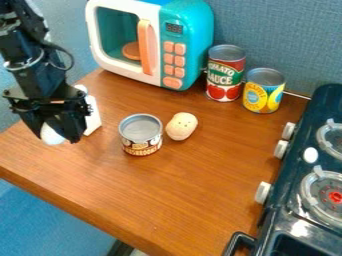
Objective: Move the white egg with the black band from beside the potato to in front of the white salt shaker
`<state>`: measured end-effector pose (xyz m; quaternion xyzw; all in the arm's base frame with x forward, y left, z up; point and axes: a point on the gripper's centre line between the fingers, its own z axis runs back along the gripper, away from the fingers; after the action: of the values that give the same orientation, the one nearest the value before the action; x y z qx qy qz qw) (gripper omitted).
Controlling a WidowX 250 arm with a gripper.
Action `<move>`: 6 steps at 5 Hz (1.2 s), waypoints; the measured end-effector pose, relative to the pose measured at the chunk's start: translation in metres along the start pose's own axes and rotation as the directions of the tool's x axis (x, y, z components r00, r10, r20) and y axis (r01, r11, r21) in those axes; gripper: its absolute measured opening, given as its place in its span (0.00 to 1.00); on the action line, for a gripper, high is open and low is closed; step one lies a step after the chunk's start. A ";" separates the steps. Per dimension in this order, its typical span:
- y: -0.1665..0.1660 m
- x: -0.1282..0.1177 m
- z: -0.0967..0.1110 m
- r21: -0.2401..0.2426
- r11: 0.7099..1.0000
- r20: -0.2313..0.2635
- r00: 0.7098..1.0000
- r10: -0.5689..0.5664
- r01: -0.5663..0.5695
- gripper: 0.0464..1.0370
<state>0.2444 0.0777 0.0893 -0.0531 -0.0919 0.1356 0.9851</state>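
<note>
At the left of the worktop [194,185], a white rounded object [51,134] is held by the pincer [55,137], its jaws clamped on the object's two sides. The pincer is hung from the black arm [30,65], which is seen entering from the upper left. Just beside the pincer, on its right in the view, another white piece [93,117] is partly hidden by it; whether the two white shapes are joined cannot be told.

Nearer the middle, a short open-looking can with a grey top [141,129] is set upright, and a pale, potato-like toy with small dark dots [182,126] is placed just beside it. Toward the back, a taller red and green can [226,75] and a shorter yellow and blue can [263,91] are stood upright near each other. To their left, a teal and white toy microwave [187,45] is placed, and an orange disc [131,51] is seen inside it. The right side is occupied by a dark toy stove [294,172] with pale knobs and round burners.
</note>
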 end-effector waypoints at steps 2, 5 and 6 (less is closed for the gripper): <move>0.021 0.013 -0.034 0.048 0.995 -0.047 0.995 0.093 -0.091 0.68; 0.023 0.007 -0.066 0.140 0.975 -0.140 0.971 0.194 -0.175 0.68; 0.021 0.008 -0.070 0.159 0.973 -0.151 0.970 0.190 -0.166 0.68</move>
<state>0.2608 0.0942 0.0193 -0.0006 0.0053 0.2251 0.9743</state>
